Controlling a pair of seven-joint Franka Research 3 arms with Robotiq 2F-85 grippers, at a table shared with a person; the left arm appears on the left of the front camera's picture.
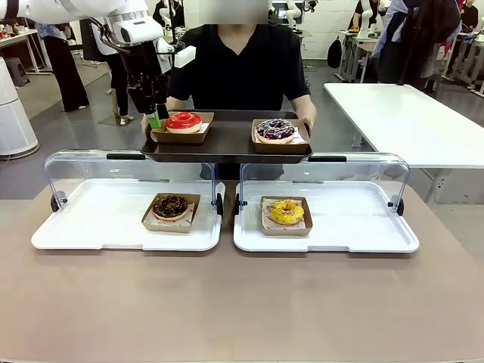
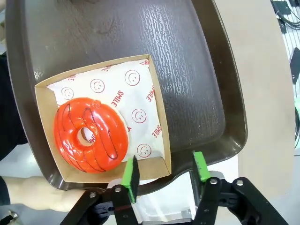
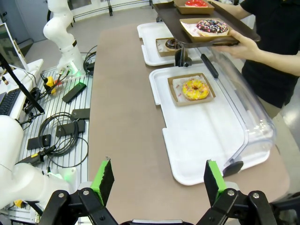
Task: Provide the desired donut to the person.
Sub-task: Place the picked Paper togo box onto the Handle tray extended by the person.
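Observation:
The person (image 1: 238, 68) in a black T-shirt holds a dark brown tray (image 1: 227, 147) over the far side of the table. On it sit a red glazed donut (image 1: 184, 120) in a cardboard box (image 1: 181, 138) and a purple-glazed donut (image 1: 276, 129) in another box. My left gripper (image 1: 156, 117) hangs open at the tray's left end. In the left wrist view its fingers straddle the near corner of the red donut's (image 2: 91, 135) box (image 2: 161, 126) without pinching it. My right gripper (image 3: 159, 180) stands open over the table's near side, with nothing between its fingers.
Two white trays (image 1: 98, 227) (image 1: 363, 227) with raised clear lids lie on the brown table. The left one holds a chocolate donut (image 1: 171, 206), the right one a yellow donut (image 1: 286, 211). The person's hand (image 2: 37, 194) grips the brown tray's (image 2: 140, 37) edge close to my left gripper.

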